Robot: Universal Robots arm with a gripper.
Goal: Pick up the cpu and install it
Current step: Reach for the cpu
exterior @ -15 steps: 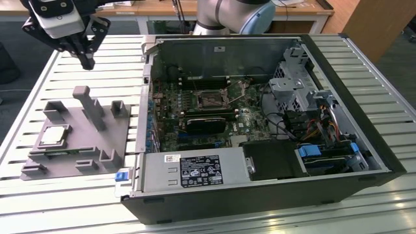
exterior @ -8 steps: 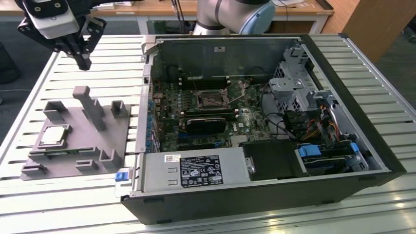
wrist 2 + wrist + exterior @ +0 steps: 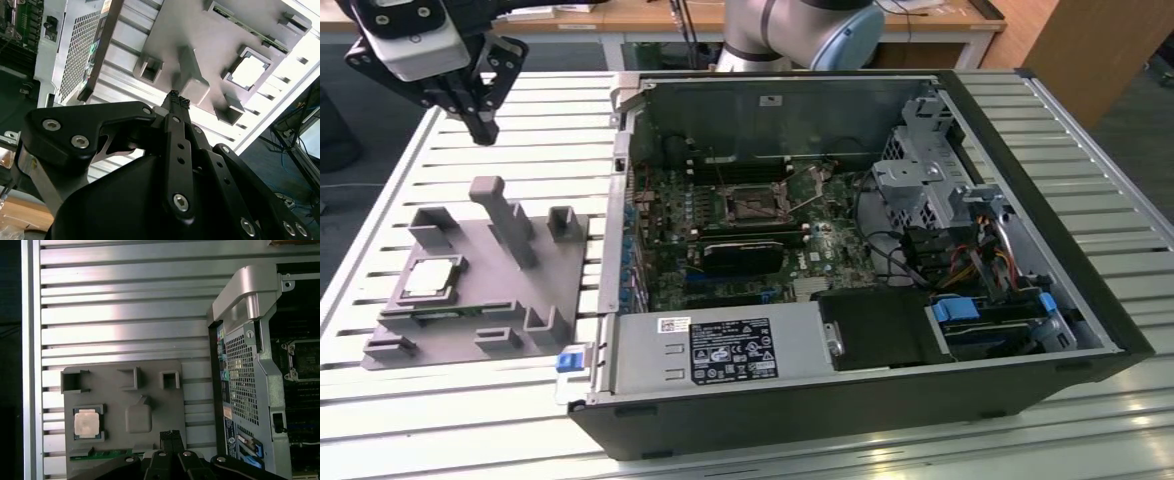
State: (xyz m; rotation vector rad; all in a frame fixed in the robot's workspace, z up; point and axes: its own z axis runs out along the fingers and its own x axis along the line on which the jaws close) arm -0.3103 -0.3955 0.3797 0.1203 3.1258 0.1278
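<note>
Plainly, the cpu [image 3: 434, 277] lay flat, silver face up, in a pocket of the grey fixture [image 3: 580, 275], at the exterior view's left of the case [image 3: 854, 410]. Being square, it had no long axis, and its corner marks were unreadable. The gripper [image 3: 484, 135] hung above the fixture's far edge, fingers pressed together, empty.

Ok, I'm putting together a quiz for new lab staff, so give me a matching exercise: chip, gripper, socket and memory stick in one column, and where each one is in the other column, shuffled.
Things
1. chip
2. gripper
3. socket
4. memory stick

Places
A. on the board inside the open computer case
B. in the air over the table, holding nothing
C. in a square recess of the grey holder
D. lying along the holder's edge, beside the chip

Pairs: 1-C, 2-B, 3-A, 4-D
</note>
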